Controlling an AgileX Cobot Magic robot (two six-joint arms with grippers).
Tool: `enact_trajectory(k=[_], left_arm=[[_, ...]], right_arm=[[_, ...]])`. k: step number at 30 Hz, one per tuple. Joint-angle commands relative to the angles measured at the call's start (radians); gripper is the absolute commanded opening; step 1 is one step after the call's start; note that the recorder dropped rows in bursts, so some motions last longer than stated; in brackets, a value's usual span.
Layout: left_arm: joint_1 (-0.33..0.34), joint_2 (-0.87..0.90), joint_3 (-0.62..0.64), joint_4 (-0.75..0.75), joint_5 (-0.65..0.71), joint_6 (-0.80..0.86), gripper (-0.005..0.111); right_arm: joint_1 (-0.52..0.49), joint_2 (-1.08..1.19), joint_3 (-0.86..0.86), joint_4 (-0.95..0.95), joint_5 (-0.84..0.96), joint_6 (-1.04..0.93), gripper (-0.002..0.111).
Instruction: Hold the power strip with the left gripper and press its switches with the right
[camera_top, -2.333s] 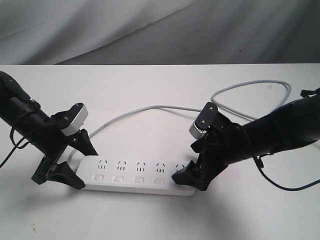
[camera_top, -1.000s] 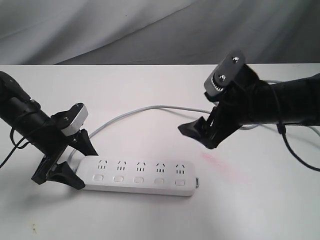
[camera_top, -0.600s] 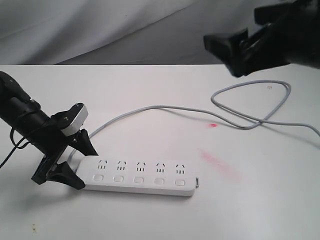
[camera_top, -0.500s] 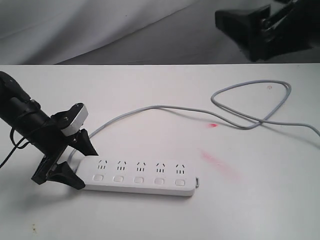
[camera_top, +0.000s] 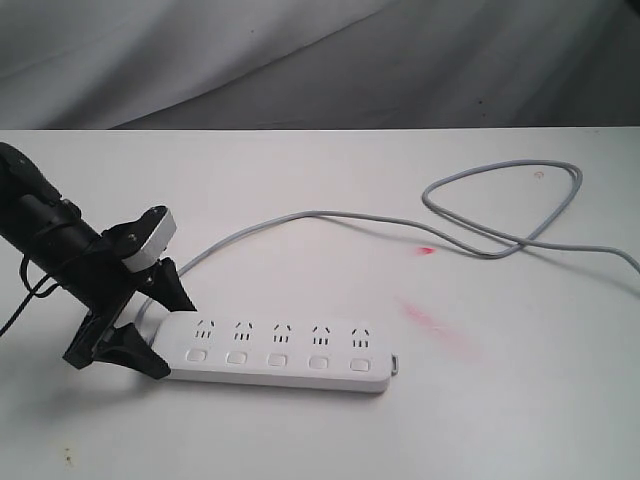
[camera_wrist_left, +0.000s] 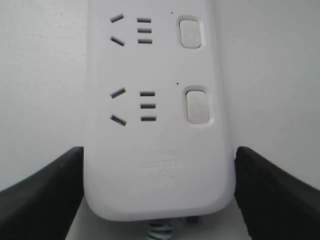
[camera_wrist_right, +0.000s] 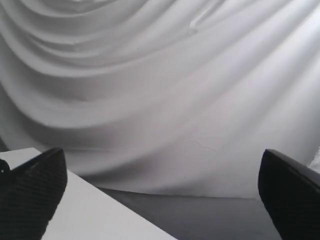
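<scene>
Right gripper (camera_wrist_right: 160, 192) gone from exterior view, jaws wide, left gripper (camera_top: 168, 334) jaws clamping power strip (camera_top: 290, 352) cord end.

White table (camera_top: 300, 180), draped grey cloth (camera_top: 300, 60) behind it.
I see a small red spot (camera_top: 426, 250) and, near it, a paler pink smear (camera_top: 432, 325) on the table.

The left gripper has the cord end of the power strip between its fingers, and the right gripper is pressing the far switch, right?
Not quite. The left gripper does have the cord end of the power strip between its fingers, but the right gripper is pressing none of the switches: the right wrist view shows it open, facing a grey backdrop.
</scene>
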Motion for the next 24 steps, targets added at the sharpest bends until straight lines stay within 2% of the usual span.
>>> enact_trajectory(k=[1, 5, 9, 10, 12, 20, 23, 24], left_arm=[[0.0, -0.004, -0.001, 0.001, 0.007, 0.003, 0.054], [0.0, -0.004, -0.001, 0.001, 0.007, 0.003, 0.054], [0.0, -0.004, -0.001, 0.001, 0.007, 0.003, 0.054], [0.0, -0.004, -0.001, 0.001, 0.007, 0.003, 0.054], [0.0, -0.004, -0.001, 0.001, 0.007, 0.003, 0.054], [0.0, -0.004, -0.001, 0.001, 0.007, 0.003, 0.054], [0.0, -0.004, -0.001, 0.001, 0.007, 0.003, 0.054], [0.0, -0.004, -0.001, 0.001, 0.007, 0.003, 0.054]], right_arm=[[0.0, -0.037, 0.101, 0.002, -0.005, -0.001, 0.095], [0.0, -0.04, 0.157, 0.002, -0.005, -0.001, 0.095], [0.0, -0.04, 0.157, -0.128, -0.005, -0.001, 0.095], [0.0, -0.04, 0.157, -0.138, 0.409, 0.239, 0.015], [0.0, -0.043, 0.157, -0.036, 0.483, 0.258, 0.003], [0.0, -0.045, 0.139, 0.002, 0.488, 0.258, 0.002], [0.0, -0.045, 0.139, -0.052, 0.488, 0.258, 0.002], [0.0, -0.045, 0.139, -0.065, 0.593, 0.329, 0.0]])
